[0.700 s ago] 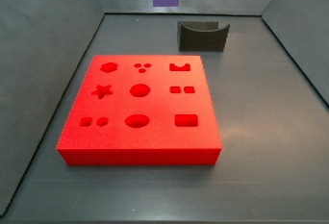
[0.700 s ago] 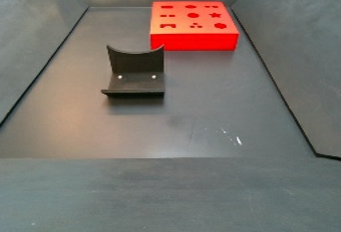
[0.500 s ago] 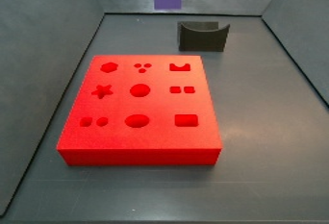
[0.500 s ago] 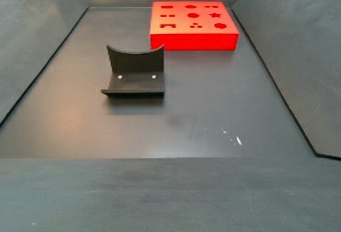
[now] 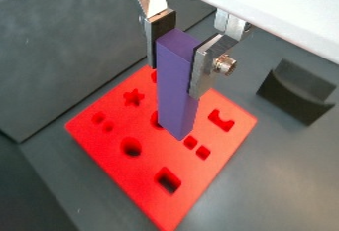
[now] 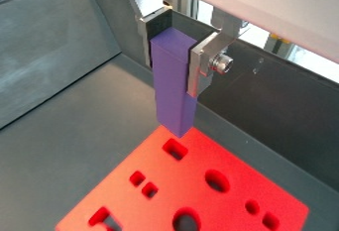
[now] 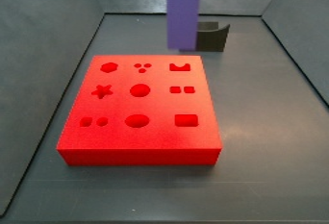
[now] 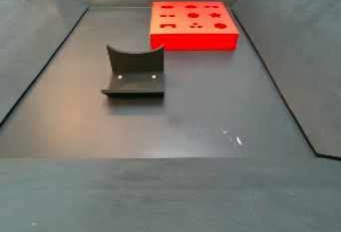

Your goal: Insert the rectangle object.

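My gripper (image 5: pixel 176 57) is shut on the rectangle object (image 5: pixel 176 81), a tall purple-blue block held upright between the silver fingers. It shows the same way in both wrist views, gripper (image 6: pixel 176 58) and block (image 6: pixel 173 86). The block hangs in the air above the red board (image 5: pixel 113 121), also seen below it (image 6: pixel 219 190). In a side view the block (image 7: pixel 186 12) hangs from the top edge, over the floor behind the board (image 7: pixel 141 112); the gripper itself is above the frame. The board's rectangular hole (image 7: pixel 187 120) is near its front right corner.
The dark grey curved holder (image 7: pixel 213 36) stands behind the board, partly hidden by the block; it also shows in a side view (image 8: pixel 134 72) and a wrist view (image 5: pixel 298 88). Grey walls (image 7: pixel 52 36) enclose the floor. The board (image 8: pixel 194 27) lies near one wall.
In the side view the block now reaches further down the picture and has shifted slightly right; before, only its lower end showed at the top edge.
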Robot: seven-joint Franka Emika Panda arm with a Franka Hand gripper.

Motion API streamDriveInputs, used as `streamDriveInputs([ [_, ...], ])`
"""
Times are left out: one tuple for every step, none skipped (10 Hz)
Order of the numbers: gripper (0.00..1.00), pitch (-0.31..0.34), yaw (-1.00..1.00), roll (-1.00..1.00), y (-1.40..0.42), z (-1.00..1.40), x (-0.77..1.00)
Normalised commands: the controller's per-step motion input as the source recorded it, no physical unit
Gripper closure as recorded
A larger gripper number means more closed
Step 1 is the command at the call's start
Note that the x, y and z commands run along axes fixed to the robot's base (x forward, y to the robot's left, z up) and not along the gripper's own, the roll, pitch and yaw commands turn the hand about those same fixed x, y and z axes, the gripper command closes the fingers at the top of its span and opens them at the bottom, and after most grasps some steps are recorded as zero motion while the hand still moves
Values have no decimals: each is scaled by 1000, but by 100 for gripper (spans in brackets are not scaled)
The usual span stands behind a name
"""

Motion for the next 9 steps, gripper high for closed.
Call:
streamDriveInputs([
  [100,94,0,77,-460,-251,671],
  [100,89,0,83,-417,-291,637],
  [100,99,0,120,-326,-334,534],
  [100,109,0,223,-169,-520,303],
  [100,104,0,220,-89,-563,203],
  [100,84,0,180,-29,-540,160],
  [100,69,0,126,0,-454,171],
  [100,49,11,139,0,-409,100],
  [100,34,20,127,0,-371,34],
])
